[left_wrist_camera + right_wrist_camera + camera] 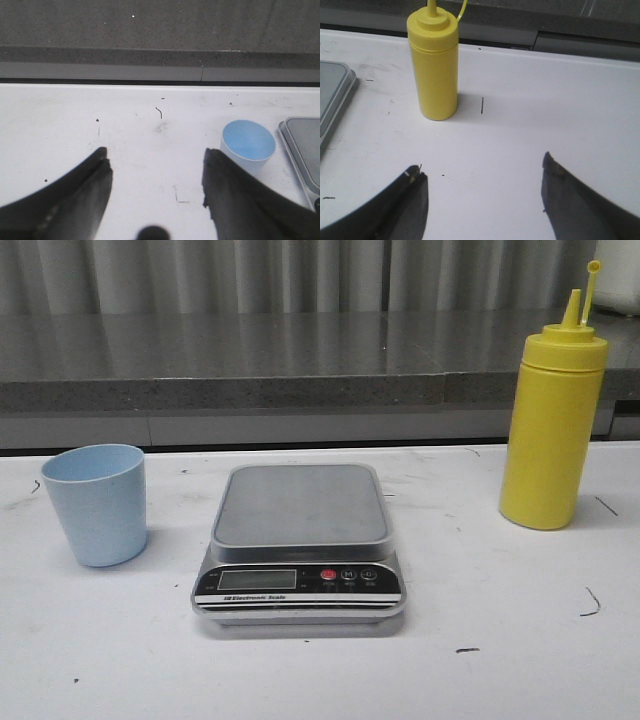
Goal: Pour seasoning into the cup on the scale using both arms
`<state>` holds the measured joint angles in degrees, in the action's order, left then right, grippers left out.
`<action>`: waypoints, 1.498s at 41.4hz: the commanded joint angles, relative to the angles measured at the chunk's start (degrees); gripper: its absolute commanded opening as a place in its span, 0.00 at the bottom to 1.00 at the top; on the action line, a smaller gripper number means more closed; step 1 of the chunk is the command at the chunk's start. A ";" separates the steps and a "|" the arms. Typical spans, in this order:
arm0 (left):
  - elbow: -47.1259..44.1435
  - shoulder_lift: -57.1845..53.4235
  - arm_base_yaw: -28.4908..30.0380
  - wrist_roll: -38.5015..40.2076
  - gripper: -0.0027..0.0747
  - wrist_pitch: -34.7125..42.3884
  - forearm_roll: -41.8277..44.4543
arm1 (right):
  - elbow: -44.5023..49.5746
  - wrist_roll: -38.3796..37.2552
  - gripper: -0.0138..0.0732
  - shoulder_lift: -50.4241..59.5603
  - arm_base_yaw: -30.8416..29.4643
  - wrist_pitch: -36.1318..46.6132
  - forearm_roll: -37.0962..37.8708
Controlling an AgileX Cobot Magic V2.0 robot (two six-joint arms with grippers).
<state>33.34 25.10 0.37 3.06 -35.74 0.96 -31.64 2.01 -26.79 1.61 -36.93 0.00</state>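
Two claws hang with fingers apart, holding nothing. The cup (95,503) stands upright on the counter (500,640), left of the scale (299,540), not yet on it. It is near the left claw (155,195), ahead toward the scale side. The bottle (552,420) stands upright right of the scale, ahead of the right claw (482,200), toward the scale.

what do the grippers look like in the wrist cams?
Both alike: the left gripper and right gripper have two dark grey-black, wedge-shaped fingers narrowing to blunt tips, matte, slightly scuffed at the edges. No cables or markings show. Neither arm appears in the front view.
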 commanded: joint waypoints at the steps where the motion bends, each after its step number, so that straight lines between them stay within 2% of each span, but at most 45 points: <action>1: 1.73 2.26 0.00 0.54 0.68 3.99 -0.37 | -1.97 0.75 0.77 -0.73 -0.10 3.60 0.47; 7: 2.29 5.59 -0.14 0.32 0.67 1.58 -0.49 | -1.97 0.75 0.77 -0.73 -0.10 3.65 0.47; 15: 7.56 12.14 -3.61 -1.01 0.67 -5.51 -0.49 | -1.97 0.75 0.77 -0.73 -0.10 3.65 0.47; 32: 17.53 29.20 -11.93 -1.11 0.67 -10.24 -0.96 | -1.97 0.75 0.77 -0.73 -0.10 3.60 0.47; 38: 21.80 37.12 -12.05 -1.11 0.67 -13.55 -1.27 | -1.97 0.75 0.77 -0.73 -0.10 3.60 0.47; 62: 37.15 63.84 -12.05 -1.11 0.67 -12.90 -1.38 | -1.97 0.75 0.77 -0.73 -0.10 3.60 0.47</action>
<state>67.61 88.39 -11.17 1.81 -50.78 0.00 -31.64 2.10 -26.79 1.61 -36.93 0.00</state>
